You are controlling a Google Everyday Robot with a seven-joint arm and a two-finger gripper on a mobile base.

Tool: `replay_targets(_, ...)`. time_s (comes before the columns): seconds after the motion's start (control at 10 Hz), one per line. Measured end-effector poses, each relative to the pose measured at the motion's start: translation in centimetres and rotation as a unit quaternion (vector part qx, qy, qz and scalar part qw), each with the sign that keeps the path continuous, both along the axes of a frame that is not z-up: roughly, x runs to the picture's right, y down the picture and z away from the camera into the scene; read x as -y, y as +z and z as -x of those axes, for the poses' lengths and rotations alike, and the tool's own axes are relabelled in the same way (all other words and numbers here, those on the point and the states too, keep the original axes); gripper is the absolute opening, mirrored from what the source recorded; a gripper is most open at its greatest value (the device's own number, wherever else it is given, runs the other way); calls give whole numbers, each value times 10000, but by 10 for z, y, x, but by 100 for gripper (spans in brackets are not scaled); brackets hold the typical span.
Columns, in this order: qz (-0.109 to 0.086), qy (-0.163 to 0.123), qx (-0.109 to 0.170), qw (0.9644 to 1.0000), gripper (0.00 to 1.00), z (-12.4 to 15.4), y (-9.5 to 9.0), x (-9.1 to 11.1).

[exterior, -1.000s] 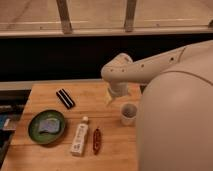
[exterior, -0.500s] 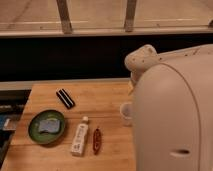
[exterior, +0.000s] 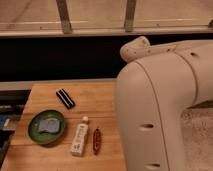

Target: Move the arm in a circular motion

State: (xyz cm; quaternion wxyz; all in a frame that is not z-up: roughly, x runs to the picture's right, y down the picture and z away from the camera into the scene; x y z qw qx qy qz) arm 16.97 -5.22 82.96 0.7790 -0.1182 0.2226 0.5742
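Observation:
The cream-white arm point(exterior: 165, 105) fills the right half of the camera view, its rounded segments marked with small dark dots. A large segment stands close in front and blocks the right side of the wooden table point(exterior: 45, 150). An elbow joint point(exterior: 136, 49) shows at the top, above the table's far edge. The gripper and the arm's yellowish tip are hidden behind the arm.
On the table lie a black rectangular object point(exterior: 65, 98), a green plate point(exterior: 46, 126) holding a blue item, a white bottle point(exterior: 80, 137) on its side and a reddish-brown packet point(exterior: 96, 141). A dark wall and a window rail run behind.
The arm has swung nearer to the camera and leftward, covering more of the table. The white cup and the gripper tip seen one second ago are now hidden.

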Motion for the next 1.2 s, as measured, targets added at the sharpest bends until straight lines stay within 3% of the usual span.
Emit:
replay_targets(0.3,66,-281,571,9980,76,78,12,10)
replay_targets(0.6,195,-677,1401,9876,76,162,-11,-14)
replay_targets(0.9,357,-941,1932,9760,76,202,-49,-54)
replay_targets(1.0,377,-956,2011,9742,76,204,-62,-68)
replay_targets(1.2,398,-879,2020,9746,76,189,-83,-88)
